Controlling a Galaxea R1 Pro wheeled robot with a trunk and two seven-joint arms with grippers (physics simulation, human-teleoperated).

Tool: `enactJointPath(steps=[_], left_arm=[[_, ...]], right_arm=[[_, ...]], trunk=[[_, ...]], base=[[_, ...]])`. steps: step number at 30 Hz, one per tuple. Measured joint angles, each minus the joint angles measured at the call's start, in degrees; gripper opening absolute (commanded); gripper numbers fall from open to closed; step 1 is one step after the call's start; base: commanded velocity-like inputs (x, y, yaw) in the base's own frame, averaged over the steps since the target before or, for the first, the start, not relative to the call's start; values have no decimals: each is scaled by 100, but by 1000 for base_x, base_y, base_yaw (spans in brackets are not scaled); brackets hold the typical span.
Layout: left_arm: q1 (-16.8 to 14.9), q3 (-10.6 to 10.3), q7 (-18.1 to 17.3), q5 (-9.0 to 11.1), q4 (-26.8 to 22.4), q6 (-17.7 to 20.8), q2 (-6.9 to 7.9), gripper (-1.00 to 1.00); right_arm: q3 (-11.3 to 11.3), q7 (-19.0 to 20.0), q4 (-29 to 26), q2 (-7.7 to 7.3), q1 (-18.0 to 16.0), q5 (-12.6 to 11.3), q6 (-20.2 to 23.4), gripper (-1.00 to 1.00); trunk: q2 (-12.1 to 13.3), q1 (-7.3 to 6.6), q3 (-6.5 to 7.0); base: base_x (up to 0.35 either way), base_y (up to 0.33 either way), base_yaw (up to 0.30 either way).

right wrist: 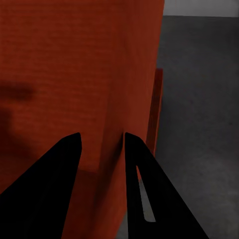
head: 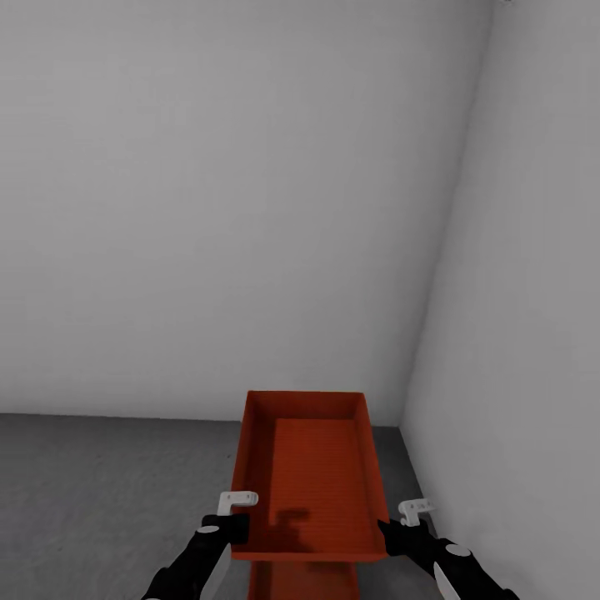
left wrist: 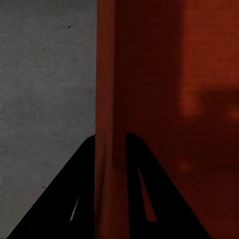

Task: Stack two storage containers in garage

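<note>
In the head view I hold an orange-red lidless storage container (head: 317, 475) level between both arms, near the garage corner. My left gripper (head: 236, 525) is shut on its left wall near the front end, and my right gripper (head: 392, 529) is open at its right wall. In the left wrist view the gripper (left wrist: 110, 137) has one finger on each side of the thin wall (left wrist: 107, 74). The right wrist view shows the right gripper's fingers apart. The second storage container (head: 304, 581) lies directly beneath on the floor (head: 108, 500), and part of its edge (right wrist: 157, 109) shows.
A plain pale grey back wall (head: 233, 208) stands just beyond the containers. A side wall (head: 533, 292) closes in on the right, meeting the back wall at a corner. Dark grey concrete floor spreads out to the left.
</note>
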Motion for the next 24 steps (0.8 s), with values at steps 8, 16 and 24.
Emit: enactJointPath(steps=[8, 16, 24], left_arm=[[0, -22, 0, 20, -12, 8, 5, -100], [0, -25, -1, 22, -14, 2, 6, -100], [0, -31, -1, 23, -20, 0, 6, -100]], right_arm=[[0, -1, -2, 0, 0, -9, -2, -100], [1, -1, -2, 0, 0, -11, -7, -100], [-4, 1, -3, 0, 0, -10, -15, -100]], trunk=[[2, -2, 0], [2, 1, 0], [2, 1, 0]], base=[[136, 3, 0], [52, 0, 0], [1, 0, 0]])
